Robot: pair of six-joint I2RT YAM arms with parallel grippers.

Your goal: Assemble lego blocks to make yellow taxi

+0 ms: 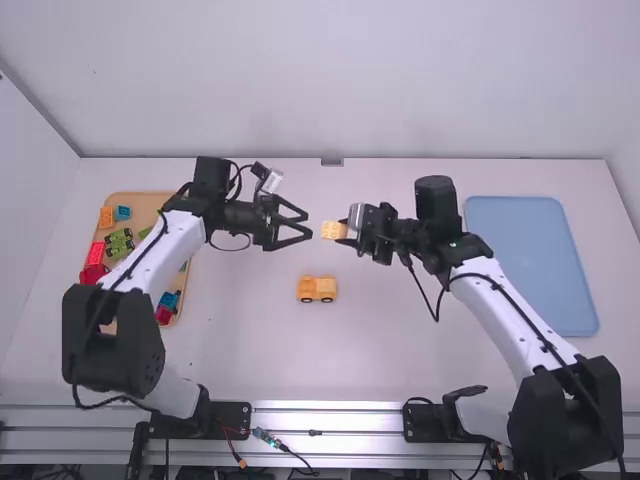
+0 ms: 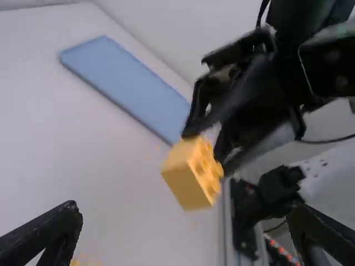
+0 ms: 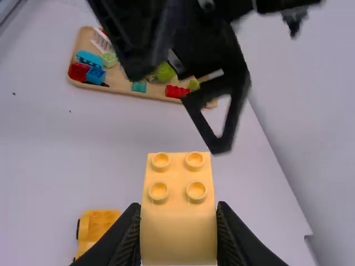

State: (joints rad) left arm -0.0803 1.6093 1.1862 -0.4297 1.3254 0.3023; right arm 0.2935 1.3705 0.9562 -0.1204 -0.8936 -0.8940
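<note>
Jutting from the right gripper is a yellow block

Wooden tray partly hidden, green block too

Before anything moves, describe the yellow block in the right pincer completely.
The yellow block is a small, boxy piece, plastic by its look, with plain smooth sides and four round studs in a two-by-two pattern on one face. The right pincer grips it by two opposite sides, holding it off the table, clear of the open left pincer.
</note>
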